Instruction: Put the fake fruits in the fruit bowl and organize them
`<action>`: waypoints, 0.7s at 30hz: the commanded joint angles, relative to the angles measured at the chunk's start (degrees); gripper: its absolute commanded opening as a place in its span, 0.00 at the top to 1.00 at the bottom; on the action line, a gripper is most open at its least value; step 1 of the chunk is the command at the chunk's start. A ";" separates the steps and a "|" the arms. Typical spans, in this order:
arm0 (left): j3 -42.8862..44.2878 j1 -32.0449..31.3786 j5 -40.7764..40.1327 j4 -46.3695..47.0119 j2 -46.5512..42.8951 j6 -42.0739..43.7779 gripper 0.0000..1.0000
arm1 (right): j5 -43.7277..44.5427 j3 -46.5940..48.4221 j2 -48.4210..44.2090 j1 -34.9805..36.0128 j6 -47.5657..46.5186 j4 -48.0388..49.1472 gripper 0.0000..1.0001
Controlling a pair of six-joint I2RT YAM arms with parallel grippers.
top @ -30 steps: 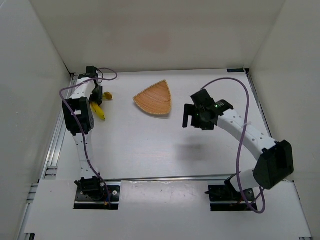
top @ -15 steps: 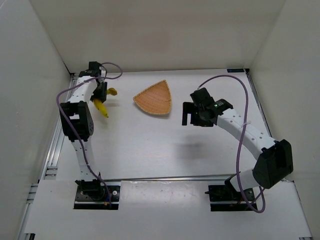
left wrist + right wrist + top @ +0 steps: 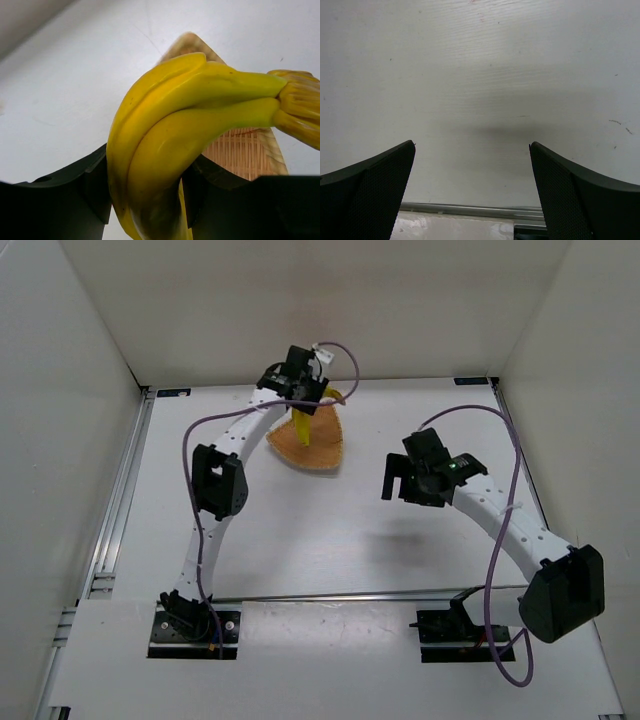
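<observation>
Top external view: the banana (image 3: 301,427) is gripped by the left tool (image 3: 303,406) and is hung with one end down over the far part of the fruit bowl (image 3: 322,451), which is set on the desk (image 3: 300,540). It cannot be told whether the low end is touching the bowl. The right tool (image 3: 398,483) is held in the air, well apart from the bowl. Left wrist view: the banana (image 3: 165,135) is squeezed between the two dark fingers (image 3: 95,185), and it is seen as two yellow parts joined at one stem. Only part of the bowl (image 3: 240,155) is seen behind it, close to the pointed end. If the banana is let go from up high, it may be bounced out, because the bowl is shallow. If it is dropped this near the rim, it may be tipped over the edge onto the desk. The light bowl may also be pushed away if the banana is pressed down hard. Right wrist view: the right tool's fingers (image 3: 370,195) are spread wide with nothing held, and only bare desk is seen below, so no help can be given by it from there.
</observation>
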 commanded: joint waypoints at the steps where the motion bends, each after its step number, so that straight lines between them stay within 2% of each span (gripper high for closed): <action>1: 1.89 -0.82 0.25 3.91 2.41 1.64 0.83 | 0.77 -0.79 -2.61 -2.20 -1.93 0.16 0.00; 4: 3.90 -1.44 0.25 4.72 4.44 2.17 0.82 | 0.15 -1.31 -3.83 -4.22 -2.55 -0.98 0.00; 8: 2.16 -2.49 -0.28 5.25 4.44 2.78 0.77 | 0.15 -2.45 -6.20 -5.98 -3.08 -1.52 0.00; 14: -5.82 -2.50 -2.13 5.25 1.90 4.01 0.55 | 0.15 -2.46 -7.35 -7.91 -4.22 -2.57 0.00; 15: -6.89 -2.50 -2.65 5.25 1.37 4.01 0.46 | 0.15 -1.85 -7.35 -7.92 -4.22 -3.09 0.00; 16: -7.68 -2.50 -2.65 5.25 0.84 4.01 0.28 | 0.15 -0.97 -7.35 -7.92 -4.22 -3.10 0.00; 20: -9.36 -2.50 -3.18 5.25 -3.55 4.01 0.00 | 0.15 1.23 -7.87 -8.45 -4.75 -4.23 0.00; 21: -9.36 -2.50 -3.18 5.25 -4.69 3.32 0.00 | 0.15 1.23 -7.88 -8.45 -4.75 -4.24 0.00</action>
